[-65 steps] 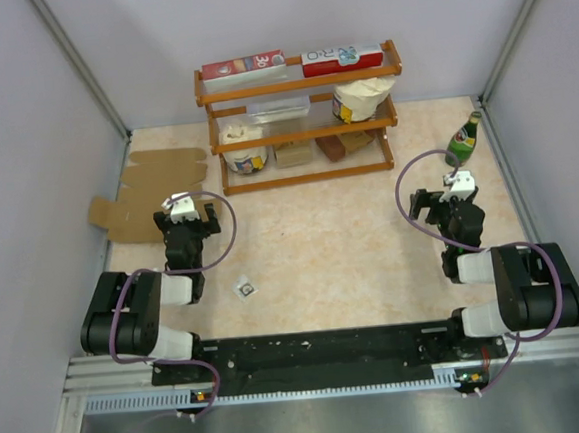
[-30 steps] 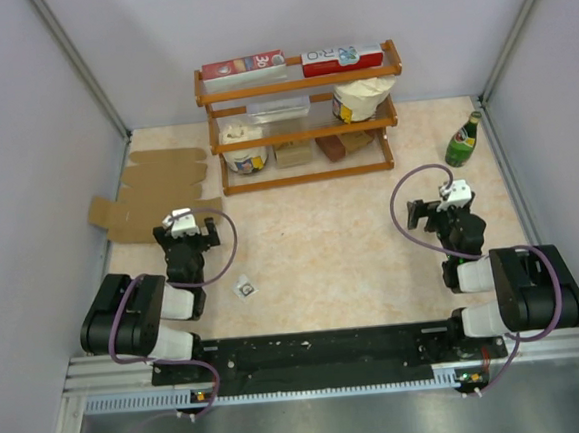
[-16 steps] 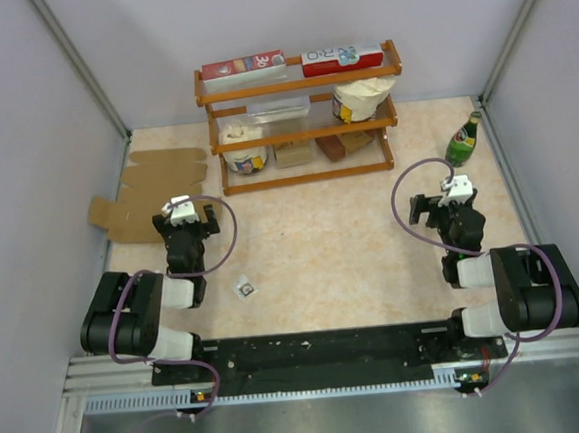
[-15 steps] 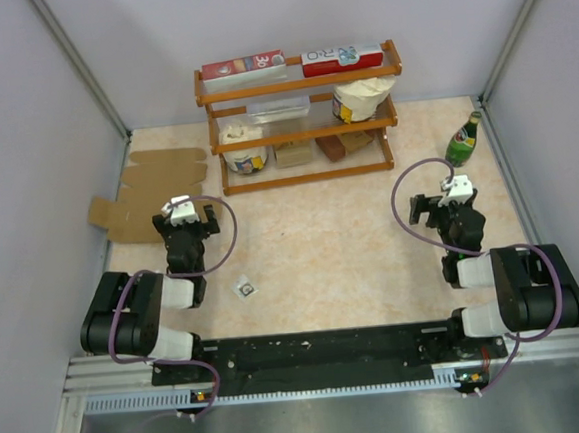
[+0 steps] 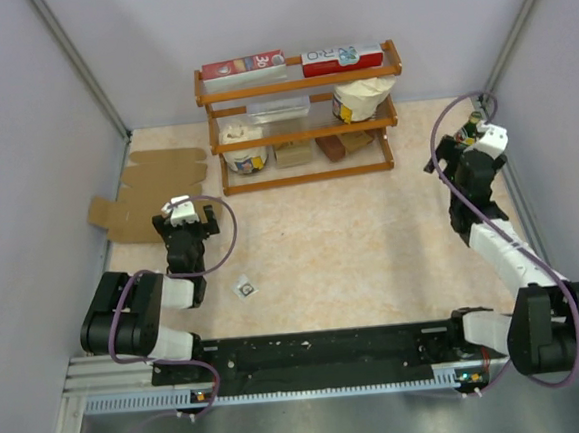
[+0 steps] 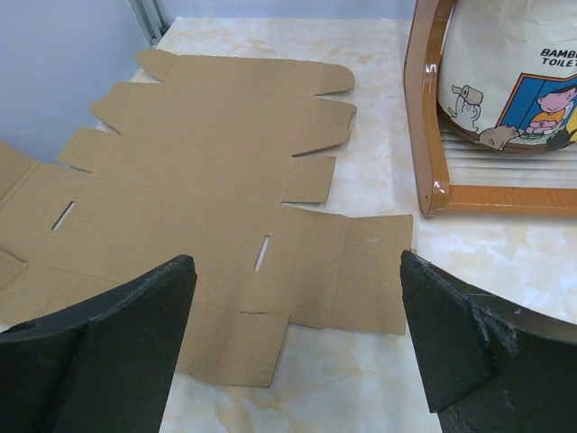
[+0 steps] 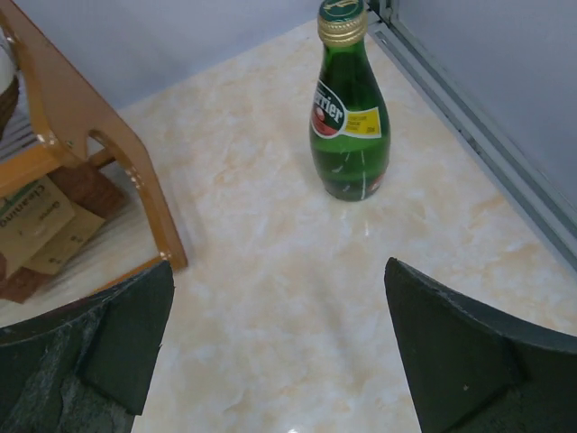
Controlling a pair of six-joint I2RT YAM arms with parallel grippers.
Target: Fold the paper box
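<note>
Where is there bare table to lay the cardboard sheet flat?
Free: the wide middle between the shelf, left hand and right hand, bar one small tag. Crowded: far left, where the cardboard sheet lies, and far right by the bottle.

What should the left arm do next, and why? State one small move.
Probably ease the left gripper forward and down onto the nearest flap of the paper box: the sheet lies flat and unfolded beside the shelf, and the jaws stand open, empty, facing it.

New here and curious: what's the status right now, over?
Both open, empty: left fingers, right fingers. Paper box flat, unfolded, ahead of left fingers. Shelf beside it; green bottle ahead of right fingers.
</note>
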